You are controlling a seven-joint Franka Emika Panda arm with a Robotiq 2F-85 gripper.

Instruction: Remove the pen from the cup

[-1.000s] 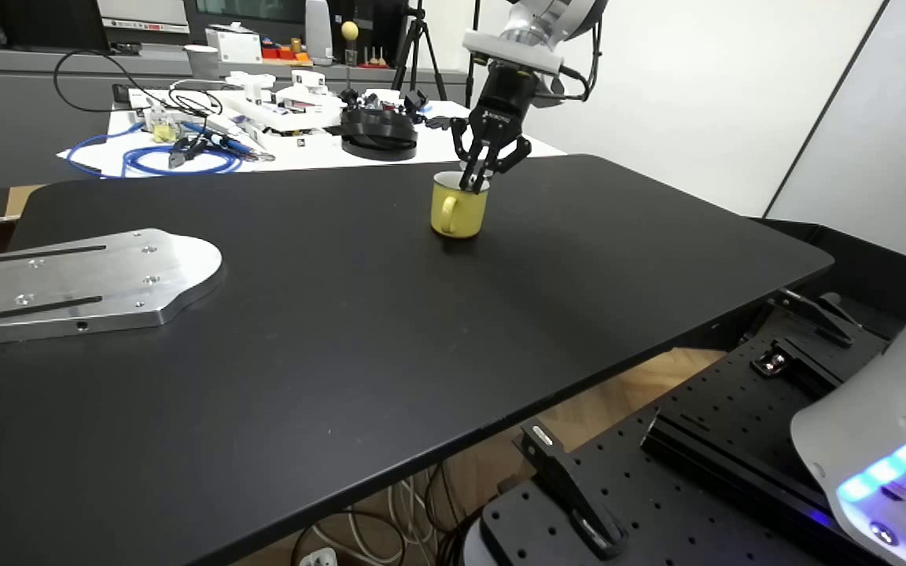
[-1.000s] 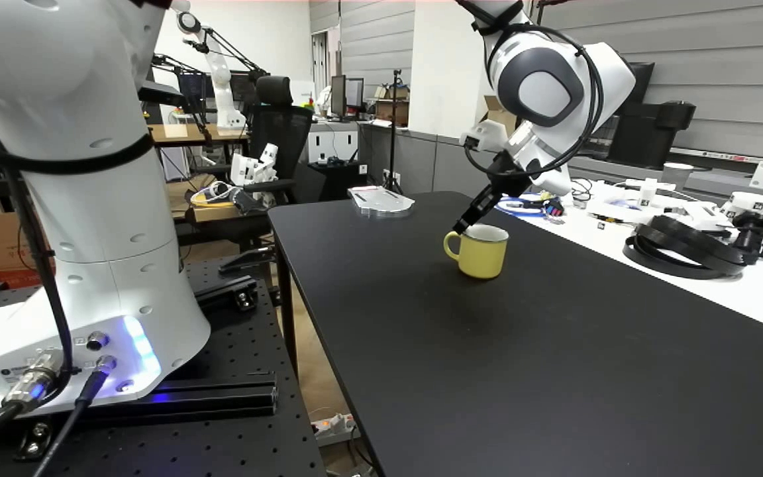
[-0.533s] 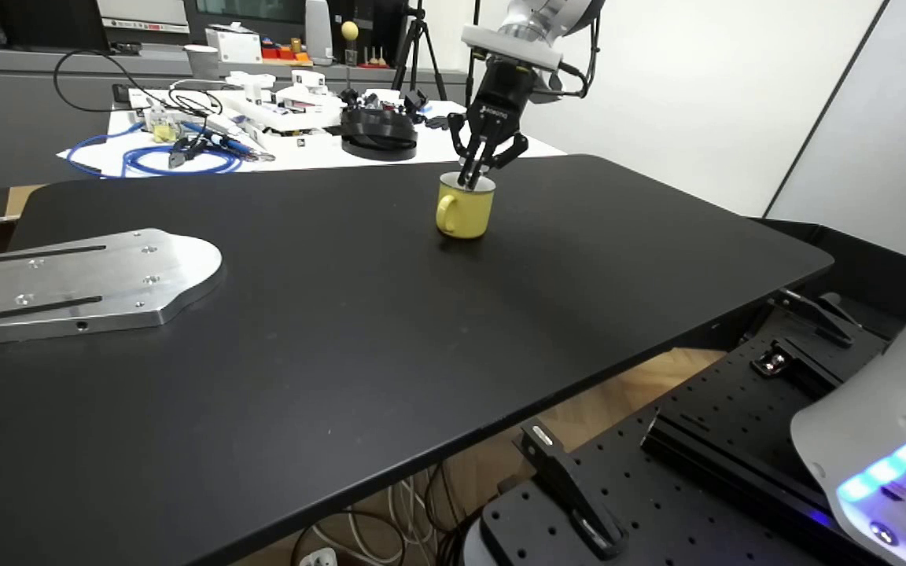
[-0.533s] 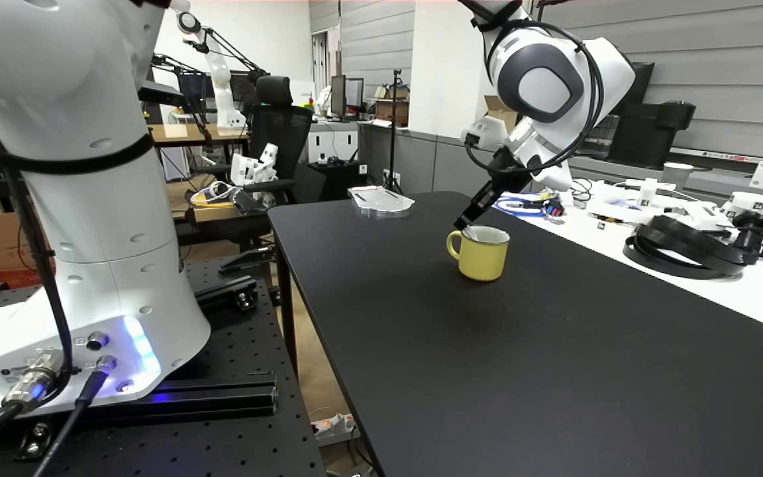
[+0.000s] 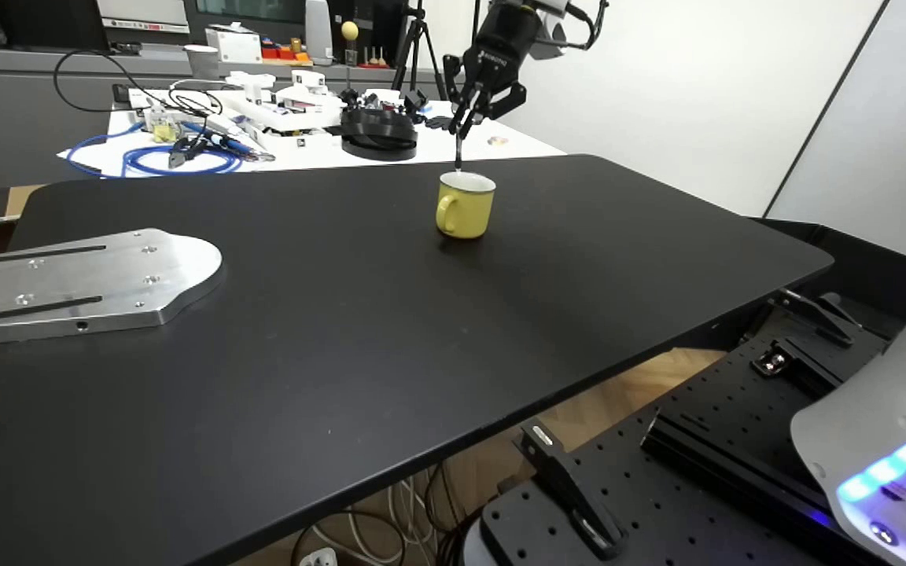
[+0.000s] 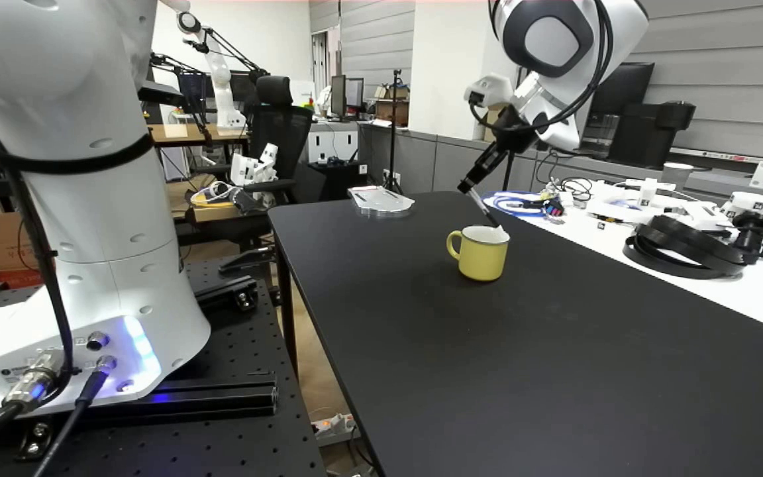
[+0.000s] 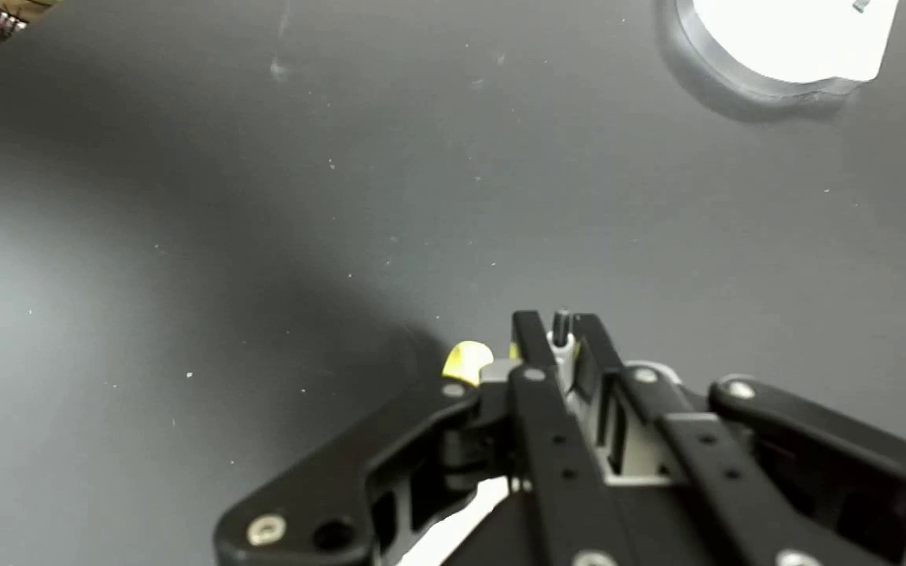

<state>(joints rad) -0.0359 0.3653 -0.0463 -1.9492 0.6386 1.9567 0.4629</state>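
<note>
On the left, a flat silver metal plate point(image 5: 83, 275) with a round end and two long slots lies on the big black table point(image 5: 303, 377). Next comes a wide stretch of table top, with lots of room to move, up to the small round yellow cup point(image 5: 465, 208) with a white inside. The cup stands upright near the table's far edge, its handle on the left in both exterior views. Behind that edge is a white table point(image 5: 296, 157) with many parts on it, such as a round black thing point(image 5: 378, 135).

A thin pen point(image 6: 487, 212), dark in the middle and pale at its ends, points down at the cup. Its low tip shows right by the far rim; I cannot tell if it touches. The black gripper point(image 5: 459, 134) pinches the pen's top, with its fingers point(image 7: 532, 338) close on both sides.

To the right is more table top, then the slanting edge. Past it sit a black board with small holes point(image 5: 650, 495) and the white robot base point(image 5: 885, 409) with a blue light.

Pale letters on the gripper are too small to read surely.
</note>
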